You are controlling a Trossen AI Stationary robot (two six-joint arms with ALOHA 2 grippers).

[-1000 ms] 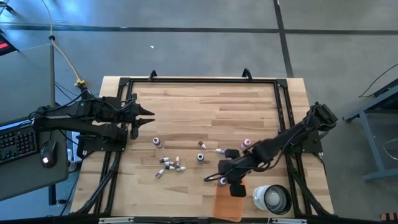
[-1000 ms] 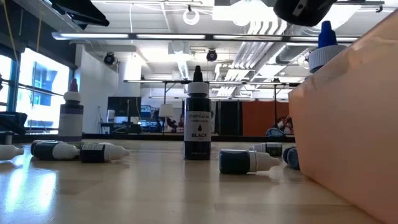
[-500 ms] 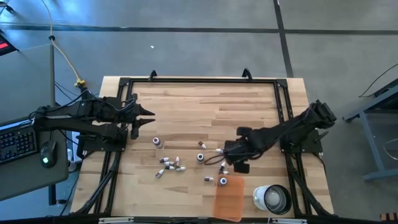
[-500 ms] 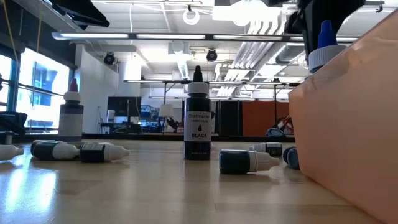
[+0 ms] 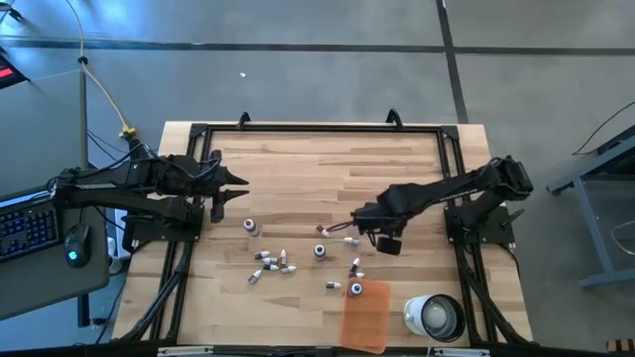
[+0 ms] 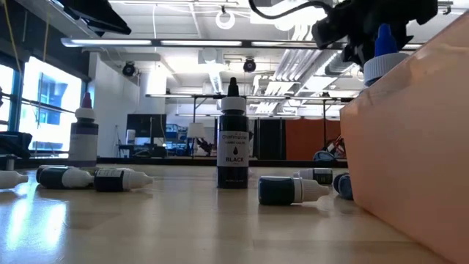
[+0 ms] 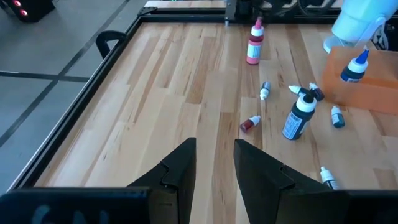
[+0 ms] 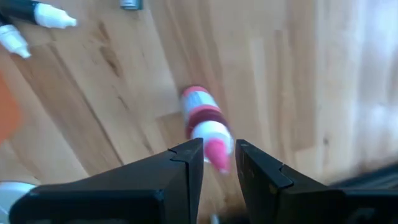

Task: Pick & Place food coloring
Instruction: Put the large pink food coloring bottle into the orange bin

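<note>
High view: the right gripper [image 5: 353, 226] has pulled back from the flat translucent orange tray [image 5: 365, 315] at the near edge, where it hung a second ago, and is now over mid-table. A food coloring bottle with a pink cap [image 5: 322, 231] stands just off its fingertips. The other small whitish dropper bottles [image 5: 275, 261] lie scattered left of the tray, placed as before. The big white round cup [image 5: 434, 314] stands right of the tray. The left gripper [image 5: 236, 187] waits at the table's left side, unmoved.

Low view: a dark arm section [image 6: 366, 18] now shows at upper right, more exposed than a second ago. An upright black-labelled bottle [image 6: 234, 141] stands mid-table; a blue-capped bottle [image 6: 382, 51] stands behind the tray wall [image 6: 410, 139].

Left wrist view: the left fingers [image 7: 174, 174] stand slightly apart with nothing between them, above bare wooden tabletop [image 7: 155, 93].

Right wrist view: the right fingers [image 8: 183, 163] are a narrow gap apart, gripping nothing; the pink-capped bottle [image 8: 204, 122] stands on the wood just beyond the tips.
</note>
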